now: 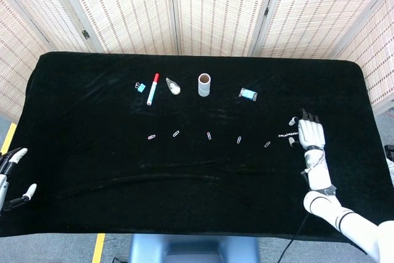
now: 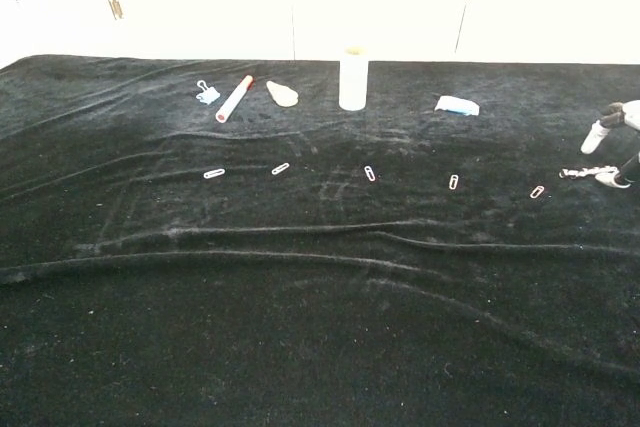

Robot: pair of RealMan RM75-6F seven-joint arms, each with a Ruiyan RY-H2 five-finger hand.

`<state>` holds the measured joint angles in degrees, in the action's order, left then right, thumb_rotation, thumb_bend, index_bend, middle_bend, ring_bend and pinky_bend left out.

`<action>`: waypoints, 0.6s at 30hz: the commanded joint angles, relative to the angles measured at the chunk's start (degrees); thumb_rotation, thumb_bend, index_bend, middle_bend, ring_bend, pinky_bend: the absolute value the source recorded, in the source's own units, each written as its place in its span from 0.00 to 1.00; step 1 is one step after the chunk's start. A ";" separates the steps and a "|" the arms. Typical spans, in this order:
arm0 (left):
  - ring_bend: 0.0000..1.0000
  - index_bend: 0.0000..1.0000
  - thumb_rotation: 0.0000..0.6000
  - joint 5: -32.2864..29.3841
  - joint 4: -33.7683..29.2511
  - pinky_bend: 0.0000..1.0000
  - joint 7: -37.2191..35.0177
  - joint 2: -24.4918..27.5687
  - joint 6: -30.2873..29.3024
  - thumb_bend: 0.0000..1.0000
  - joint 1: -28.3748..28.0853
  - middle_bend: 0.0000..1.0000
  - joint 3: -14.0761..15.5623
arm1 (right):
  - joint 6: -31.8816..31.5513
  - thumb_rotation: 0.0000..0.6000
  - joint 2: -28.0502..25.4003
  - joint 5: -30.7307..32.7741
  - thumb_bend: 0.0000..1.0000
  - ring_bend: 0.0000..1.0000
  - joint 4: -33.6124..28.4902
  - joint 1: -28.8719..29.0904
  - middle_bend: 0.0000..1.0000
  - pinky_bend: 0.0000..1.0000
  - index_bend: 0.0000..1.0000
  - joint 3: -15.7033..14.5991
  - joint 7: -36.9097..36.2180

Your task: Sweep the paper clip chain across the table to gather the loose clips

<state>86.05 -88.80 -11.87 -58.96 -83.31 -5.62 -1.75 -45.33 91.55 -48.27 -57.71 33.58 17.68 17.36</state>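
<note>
Black cloth (image 1: pixel 92 152) under right hand (image 1: pixel 309 133), fingers (image 2: pixel 598 137) pinching the clip chain (image 1: pixel 284 134)

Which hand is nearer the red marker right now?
Left, though only slightly and neither is close. The left hand sits at the near left table edge, well below the red marker. The right hand is far across the table, holding the paper clip chain.
</note>
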 commanded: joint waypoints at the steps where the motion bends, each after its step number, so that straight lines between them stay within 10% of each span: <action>1: 0.12 0.00 1.00 -0.01 -0.06 0.07 0.08 0.01 0.13 0.38 -0.08 0.11 -0.02 | -1.88 1.00 -3.43 -1.94 0.37 0.00 -4.45 -0.74 0.00 0.00 0.37 -1.57 1.48; 18: 0.12 0.00 1.00 -0.76 -0.41 0.07 1.58 -0.33 1.15 0.38 -0.58 0.11 -0.30 | -1.64 1.00 -4.26 -2.71 0.37 0.00 -2.20 0.46 0.01 0.00 0.45 -4.68 4.23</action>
<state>85.28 -89.20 -10.30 -59.30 -82.16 -6.19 -2.05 -47.43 86.74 -50.97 -60.73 33.58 13.09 21.63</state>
